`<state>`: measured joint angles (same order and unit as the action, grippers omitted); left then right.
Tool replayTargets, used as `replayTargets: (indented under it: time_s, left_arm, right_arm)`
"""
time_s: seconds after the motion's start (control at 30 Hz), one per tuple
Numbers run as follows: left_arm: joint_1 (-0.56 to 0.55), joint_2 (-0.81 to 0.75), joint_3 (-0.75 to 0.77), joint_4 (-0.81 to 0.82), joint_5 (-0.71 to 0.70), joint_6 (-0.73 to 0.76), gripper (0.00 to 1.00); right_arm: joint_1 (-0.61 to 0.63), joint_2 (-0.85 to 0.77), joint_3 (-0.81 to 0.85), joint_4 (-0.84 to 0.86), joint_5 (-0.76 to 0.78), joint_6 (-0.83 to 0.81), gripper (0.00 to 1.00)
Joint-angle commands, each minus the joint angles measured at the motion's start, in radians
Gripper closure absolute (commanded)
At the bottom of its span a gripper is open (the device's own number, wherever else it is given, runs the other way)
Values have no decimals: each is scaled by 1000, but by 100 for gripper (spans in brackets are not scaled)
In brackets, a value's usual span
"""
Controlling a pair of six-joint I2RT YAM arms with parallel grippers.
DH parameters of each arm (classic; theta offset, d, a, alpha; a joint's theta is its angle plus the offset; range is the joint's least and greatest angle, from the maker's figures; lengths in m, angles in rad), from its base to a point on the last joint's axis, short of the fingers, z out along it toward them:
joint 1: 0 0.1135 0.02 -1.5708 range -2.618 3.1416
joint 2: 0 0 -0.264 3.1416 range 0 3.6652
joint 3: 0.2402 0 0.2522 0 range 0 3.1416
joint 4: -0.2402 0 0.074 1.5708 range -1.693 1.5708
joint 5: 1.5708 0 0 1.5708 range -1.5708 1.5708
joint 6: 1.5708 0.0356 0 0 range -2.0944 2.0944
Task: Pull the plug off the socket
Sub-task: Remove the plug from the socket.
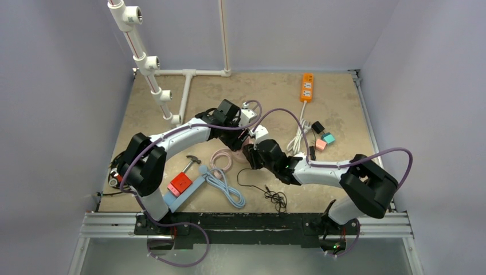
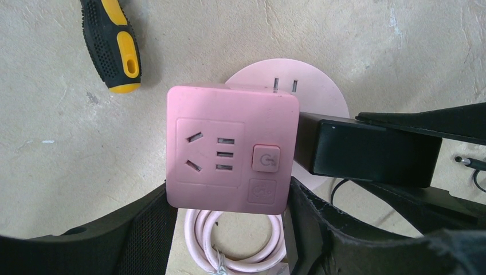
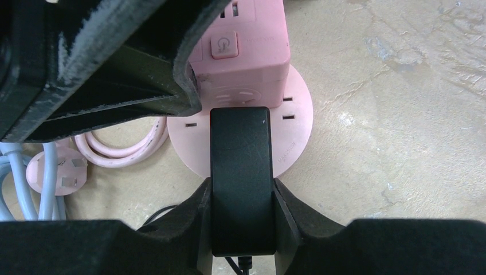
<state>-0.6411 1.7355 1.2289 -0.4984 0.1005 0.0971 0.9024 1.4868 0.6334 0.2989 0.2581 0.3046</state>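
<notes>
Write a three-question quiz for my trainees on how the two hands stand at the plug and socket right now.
1. True or false: the black plug is already free of the pink socket cube.
2. The right hand is: A shut on the black plug; B open above it; C out of view.
3. In a few words: what does the left hand hold?
Key: 1 false, the plug sits against the cube's side; 2 A; 3 the pink socket cube.
</notes>
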Motion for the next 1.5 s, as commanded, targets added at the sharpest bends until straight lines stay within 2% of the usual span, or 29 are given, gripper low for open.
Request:
replayTargets:
  time_s: [0.0,0.2,0.33,0.53,1.07,1.3,1.37,1.47]
  left_arm:
    - [28,51,-16,-65,-160,7,100]
    - [30,58,-12,-73,-180,1,100]
    - [34,56,-11,-73,-182,-2,100]
    - [38,57,-10,-73,-180,-2,100]
    - [39,29,-5,-71,-131,5,100]
    - [43,-130,-45,-26,11,42,42]
    - [49,-173,-54,-18,51,50,34]
    - [61,-223,-69,-4,120,55,27]
  right_arm:
    - [15,-42,26,112,20,31,100]
    - [150,-5,86,27,270,31,100]
    - [195,25,117,-21,404,38,100]
    - [240,51,144,-66,514,42,100]
    - [209,31,115,-14,355,53,100]
    - [179,-28,61,31,264,39,100]
    - [179,-41,48,43,243,31,100]
    - [179,-47,38,43,239,33,100]
